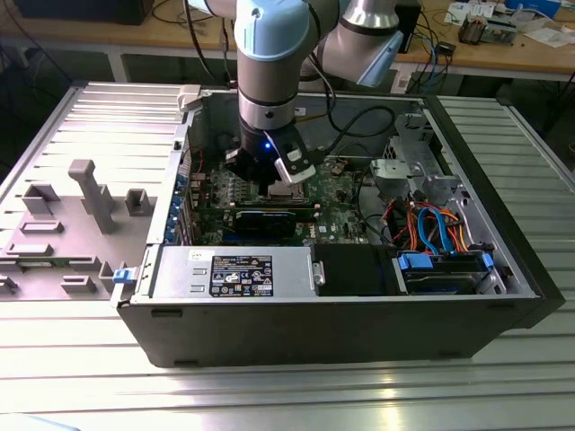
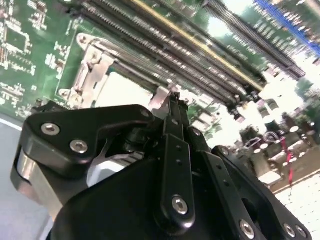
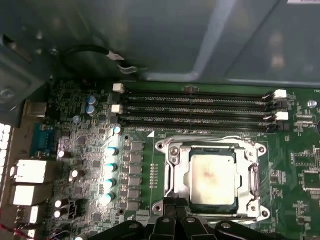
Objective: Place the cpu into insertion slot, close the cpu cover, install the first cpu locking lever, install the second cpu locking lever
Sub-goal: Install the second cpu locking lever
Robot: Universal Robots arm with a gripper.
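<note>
the arm reaches down into an open computer case (image 1: 503, 269) that lies on its side on a ribbed metal table (image 1: 269, 395). in the exterior view the gripper (image 1: 274, 180) hangs low over the green motherboard (image 1: 337, 215), right above the socket area, with a blue light glowing on the wrist just above it.

in the first wrist view the cpu (image 3: 212, 180) sits flat in its insertion slot, its pale silvery top showing through the window of the cpu cover (image 3: 175, 172). the cover lies down around the chip, its metal frame flush on all sides with screws at the corners. a thin wire lever runs along the socket edge nearest the memory slots (image 3: 195, 107), which lie parallel just beyond it. the fingers (image 3: 167, 227) appear at the near edge of the socket, drawn close together, with nothing held between them.

in the second wrist view the fingers (image 2: 175, 165) stand as a narrow dark blade, their tip close to a small silvery metal tab at the socket's edge. whether they touch it cannot be told. the cpu cover (image 2: 92, 75) and the pale chip top show beside them, with the memory slots (image 2: 200, 50) beyond.

a grey power supply (image 1: 234, 269) and a bundle of orange and blue cables (image 1: 436, 224) lie elsewhere in the case.
</note>
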